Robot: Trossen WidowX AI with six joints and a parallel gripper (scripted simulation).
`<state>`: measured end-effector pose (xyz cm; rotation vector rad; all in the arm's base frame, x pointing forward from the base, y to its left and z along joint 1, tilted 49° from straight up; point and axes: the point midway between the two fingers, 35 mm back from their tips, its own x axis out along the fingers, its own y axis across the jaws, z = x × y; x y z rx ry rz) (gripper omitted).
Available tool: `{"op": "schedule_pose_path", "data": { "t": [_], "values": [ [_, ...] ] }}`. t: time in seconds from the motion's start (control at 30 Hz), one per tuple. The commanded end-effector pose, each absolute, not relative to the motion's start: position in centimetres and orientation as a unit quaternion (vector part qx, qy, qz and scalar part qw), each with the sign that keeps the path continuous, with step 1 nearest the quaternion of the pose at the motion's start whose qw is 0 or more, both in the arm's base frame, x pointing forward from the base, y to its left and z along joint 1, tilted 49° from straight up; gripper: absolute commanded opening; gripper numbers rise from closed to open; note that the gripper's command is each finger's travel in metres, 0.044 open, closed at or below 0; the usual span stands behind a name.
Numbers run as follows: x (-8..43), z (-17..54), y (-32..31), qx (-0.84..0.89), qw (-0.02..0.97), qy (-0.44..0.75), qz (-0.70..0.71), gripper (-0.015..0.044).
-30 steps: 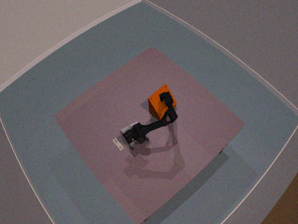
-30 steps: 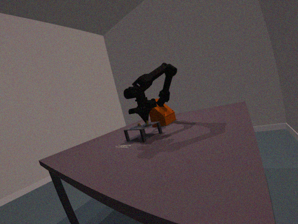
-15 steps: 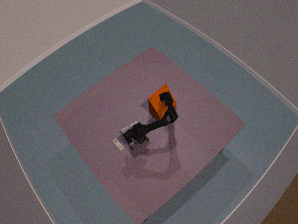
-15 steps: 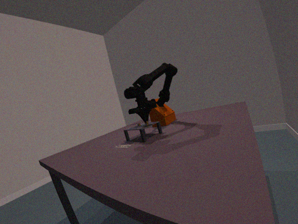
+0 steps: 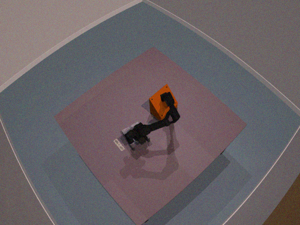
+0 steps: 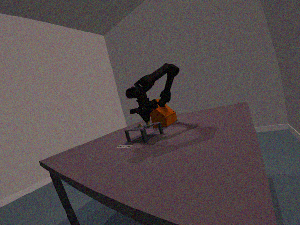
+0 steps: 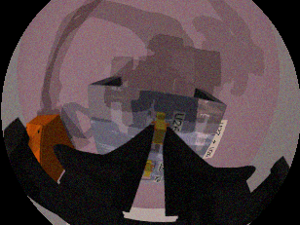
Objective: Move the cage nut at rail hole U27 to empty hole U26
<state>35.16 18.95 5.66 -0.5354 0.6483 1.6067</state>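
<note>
The grey rail plate [image 5: 128, 128] [image 6: 135, 129] [image 7: 108, 137] stands on short legs. My gripper [image 6: 147, 122] [image 7: 160, 127] points down over it, shut on a yellow cage nut [image 6: 148, 123] [image 7: 160, 132]. In the wrist view this nut is at the fingertips, beside the U26 label [image 7: 179, 121]. It looks upright and low over the plate; I cannot tell whether it touches the plate or enters a hole. The other yellow nut [image 6: 140, 125] [image 7: 148, 168] sits in the plate, seen between my fingers in the wrist view. Its label is partly hidden, and the spring wings cannot be made out.
An orange block with a sloping face [image 5: 158, 104] [image 6: 170, 119] [image 7: 46, 137] stands by the arm's base. A white printed card [image 5: 119, 144] [image 6: 124, 147] [image 7: 216, 140] lies beside the rail. Arm shadows fall across the mauve table [image 5: 104, 97] [image 6: 194, 165].
</note>
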Motion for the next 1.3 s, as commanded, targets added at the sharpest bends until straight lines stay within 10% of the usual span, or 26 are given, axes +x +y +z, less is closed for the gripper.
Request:
{"op": "schedule_pose_path", "data": {
  "t": [0.0,1.27],
  "values": [
    [35.24,5.87,18.9,-0.236,0.619,0.28,0.695,0.0024],
    [35.2,5.78,19.01,-0.238,0.625,0.279,0.689,0.0024]
  ]
}}
